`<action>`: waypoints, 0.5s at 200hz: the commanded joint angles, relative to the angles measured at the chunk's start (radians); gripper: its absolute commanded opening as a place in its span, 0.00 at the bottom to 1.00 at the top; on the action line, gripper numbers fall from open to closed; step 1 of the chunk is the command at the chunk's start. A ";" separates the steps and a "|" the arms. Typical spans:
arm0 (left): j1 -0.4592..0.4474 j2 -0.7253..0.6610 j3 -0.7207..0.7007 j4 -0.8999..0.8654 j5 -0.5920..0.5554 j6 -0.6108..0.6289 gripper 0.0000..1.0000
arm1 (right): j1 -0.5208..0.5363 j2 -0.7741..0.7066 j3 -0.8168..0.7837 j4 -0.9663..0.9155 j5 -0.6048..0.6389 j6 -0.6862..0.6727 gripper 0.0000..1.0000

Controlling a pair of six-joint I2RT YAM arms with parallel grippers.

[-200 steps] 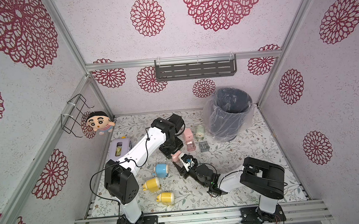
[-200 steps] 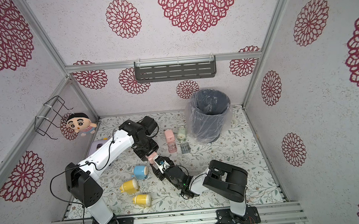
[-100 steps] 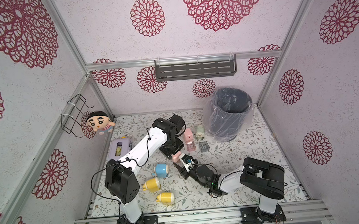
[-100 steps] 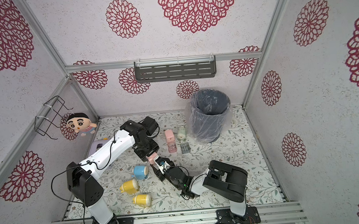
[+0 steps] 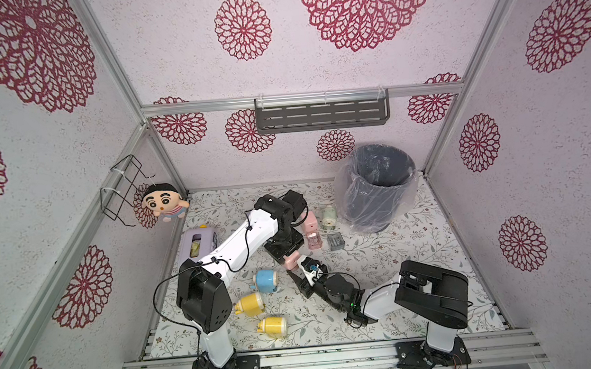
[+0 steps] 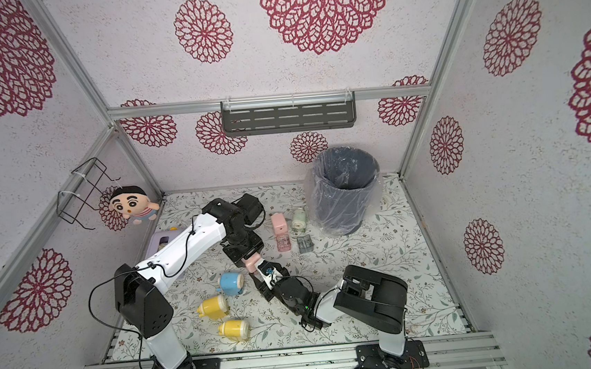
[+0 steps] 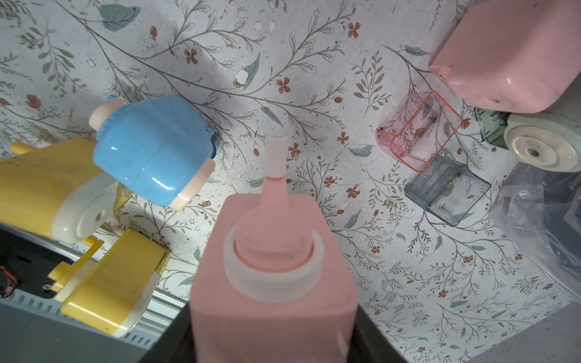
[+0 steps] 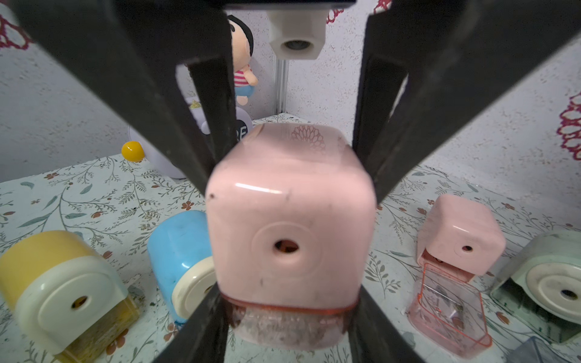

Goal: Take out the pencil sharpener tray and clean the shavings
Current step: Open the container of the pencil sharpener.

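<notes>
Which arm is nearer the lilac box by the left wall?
Left. The left arm passes right beside the lilac box; the right arm reaches in from the far side, its jaws at the tray of the held pink sharpener.

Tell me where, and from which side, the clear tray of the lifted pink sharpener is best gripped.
Grip the clear tray across its side walls, from the pencil-hole face: it faces the right gripper, and the left gripper occupies the flanks of the pink sharpener.

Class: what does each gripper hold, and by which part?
Left gripper clamps the pink boxy plastic pencil sharpener by its sides; right gripper pinches its clear shavings tray by the sides.
</notes>
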 commanded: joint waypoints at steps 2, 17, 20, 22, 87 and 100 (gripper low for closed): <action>0.010 0.009 0.027 -0.013 -0.102 0.005 0.25 | 0.013 -0.053 -0.014 0.032 0.032 0.004 0.50; 0.010 0.009 0.025 -0.011 -0.102 0.007 0.25 | 0.013 -0.057 -0.015 0.026 0.036 0.004 0.53; 0.010 0.010 0.026 -0.010 -0.103 0.007 0.25 | 0.014 -0.058 -0.014 0.022 0.036 0.005 0.53; 0.010 0.010 0.026 -0.010 -0.102 0.007 0.25 | 0.014 -0.059 -0.014 0.021 0.037 0.005 0.53; 0.006 0.009 0.025 0.000 -0.087 0.011 0.25 | 0.013 -0.049 -0.008 0.012 0.054 0.022 0.62; 0.004 0.010 0.023 0.004 -0.080 0.011 0.25 | 0.013 -0.044 -0.002 0.006 0.060 0.026 0.64</action>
